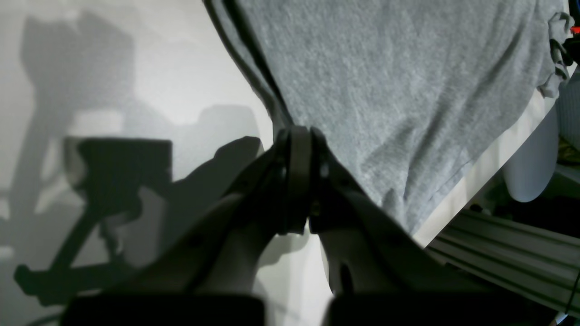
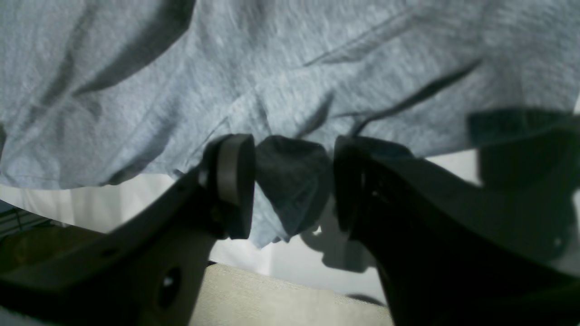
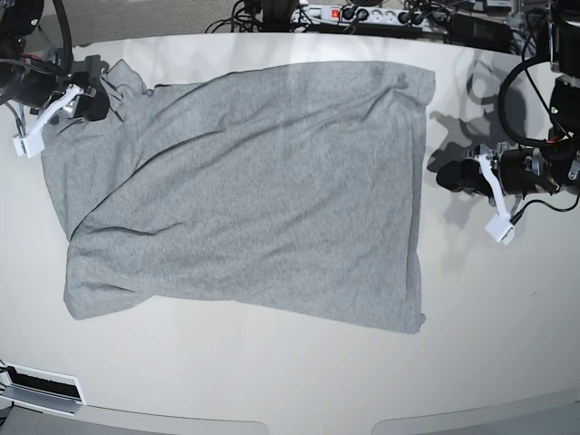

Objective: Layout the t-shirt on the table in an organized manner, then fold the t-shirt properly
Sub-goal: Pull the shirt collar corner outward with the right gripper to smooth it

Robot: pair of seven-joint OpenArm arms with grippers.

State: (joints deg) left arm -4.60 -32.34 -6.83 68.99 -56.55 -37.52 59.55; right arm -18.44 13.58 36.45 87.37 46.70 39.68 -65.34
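Glossy white table w/ curved near edge fills the base view; cables & a power strip run along the far edge. The t-shirt, heather grey, lies spread over the table's left & middle part, plain side up, no lettering visible. Its long axis runs roughly left-right, slightly tilted: one straight edge faces the table's right side, the bunched end sits at the far-left corner. Near-left part is folded over w/ a diagonal crease.

Right gripper at the far-left corner: jaws apart, a wad of fabric bunched between them; the pads look to touch it but blur makes real pinching hard to tell. Left gripper rests just beside the shirt's right edge, jaws pressed together; in the wrist view the fingertips meet at the cloth edge, can't tell if fabric is caught. Collar & sleeves not clearly made out; both arms cut off by frame edges.
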